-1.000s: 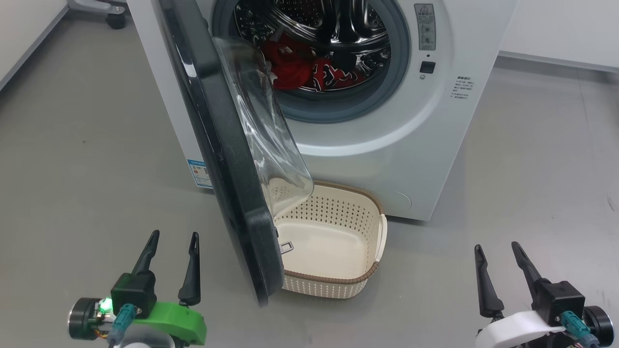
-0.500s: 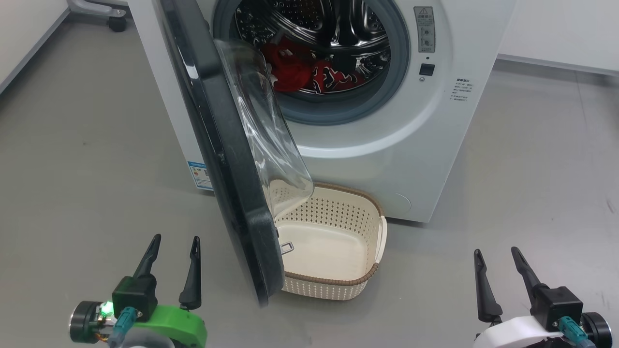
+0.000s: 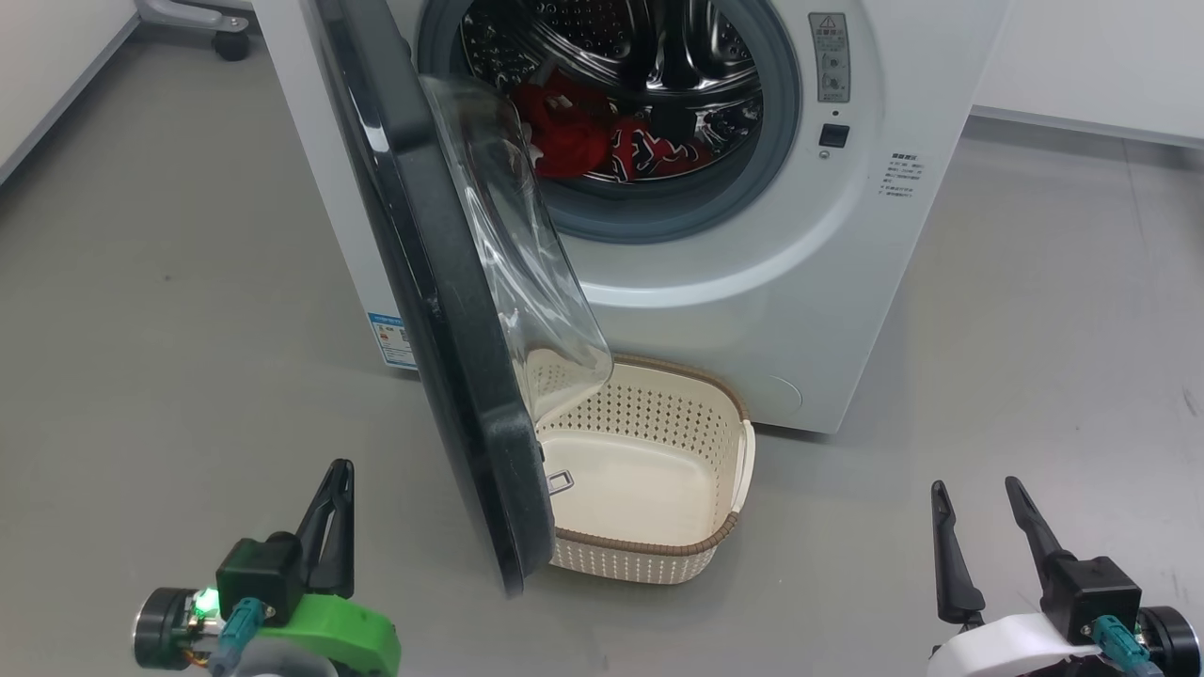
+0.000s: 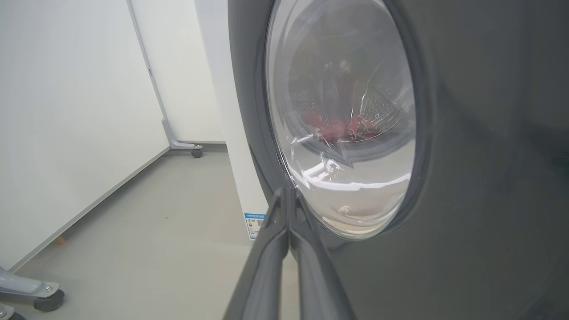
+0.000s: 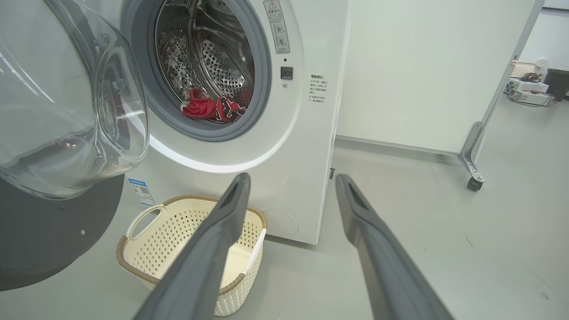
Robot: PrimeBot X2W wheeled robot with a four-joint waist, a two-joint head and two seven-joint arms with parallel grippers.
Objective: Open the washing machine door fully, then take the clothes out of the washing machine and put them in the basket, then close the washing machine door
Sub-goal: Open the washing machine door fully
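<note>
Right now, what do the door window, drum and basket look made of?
The door window: clear and glossy, glass or hard plastic; see-through with sharp highlights, cannot tell which.
The drum: bright metal, probably stainless steel; mirror reflections, punched holes.
The basket: matte cream moulded plastic, judging from the even perforations; brown rim looks woven but is likely plastic too.
</note>
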